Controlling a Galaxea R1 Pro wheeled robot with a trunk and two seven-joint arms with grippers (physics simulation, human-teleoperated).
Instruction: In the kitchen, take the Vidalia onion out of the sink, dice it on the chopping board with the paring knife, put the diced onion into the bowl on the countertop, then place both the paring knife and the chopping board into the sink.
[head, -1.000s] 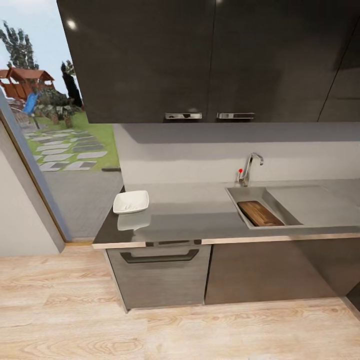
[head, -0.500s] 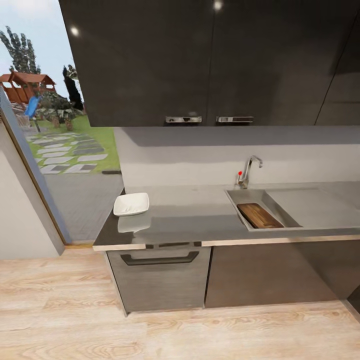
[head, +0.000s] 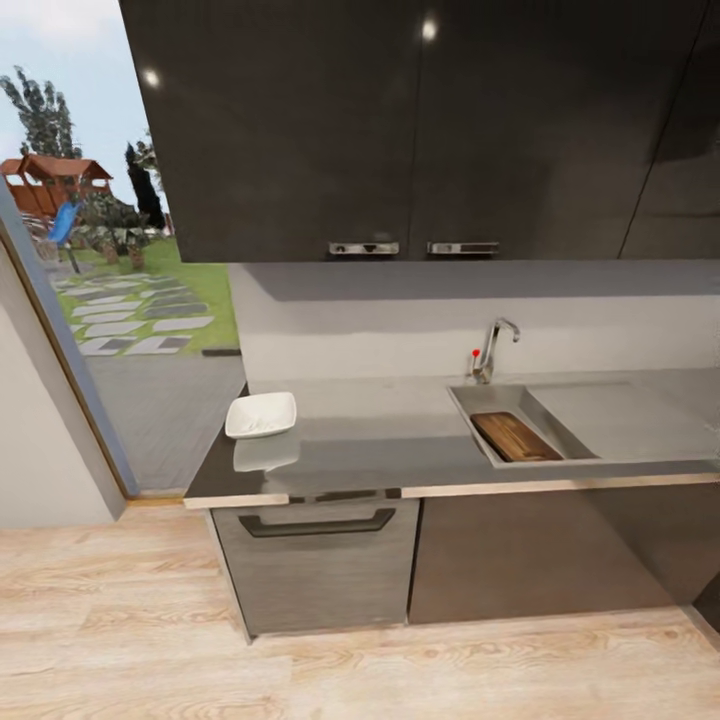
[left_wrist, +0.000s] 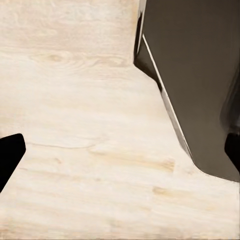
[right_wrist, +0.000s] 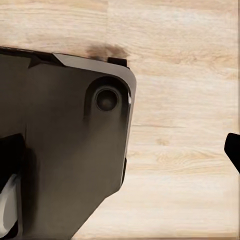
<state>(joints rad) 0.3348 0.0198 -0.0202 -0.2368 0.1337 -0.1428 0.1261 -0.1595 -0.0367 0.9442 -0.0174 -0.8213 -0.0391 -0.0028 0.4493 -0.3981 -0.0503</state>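
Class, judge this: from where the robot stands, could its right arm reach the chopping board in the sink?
Probably not yet. The chopping board lies in the sink across open floor, and the right wrist view faces floorboards.

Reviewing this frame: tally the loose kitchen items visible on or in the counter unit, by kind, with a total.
White bowl on the countertop: 1
Wooden chopping board lying in the sink: 1
Total: 2

Head view high, facing countertop (head: 400, 440), both wrist views downward, sharing floor (left_wrist: 75, 125)
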